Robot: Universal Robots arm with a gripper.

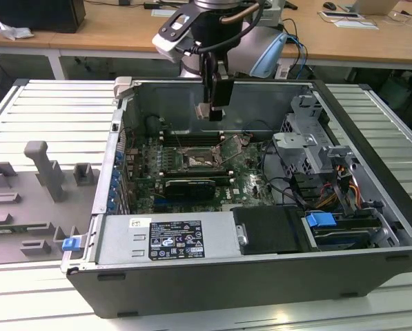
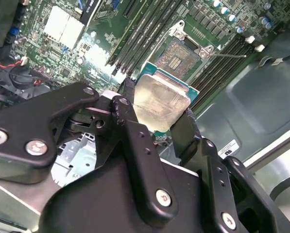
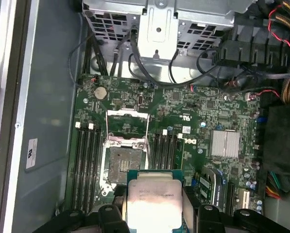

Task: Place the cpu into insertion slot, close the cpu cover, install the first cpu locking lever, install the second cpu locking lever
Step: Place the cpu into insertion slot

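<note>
Gripper (image 2: 157, 112) clamped on cpu (image 2: 160, 97) by two opposite edges, hanging above the board, apart from insertion slot (image 3: 121, 162). cpu cover (image 3: 127, 122) stands open beyond it. Risk: lowering skewed or offset could bend socket pins or snag the rim.
</note>
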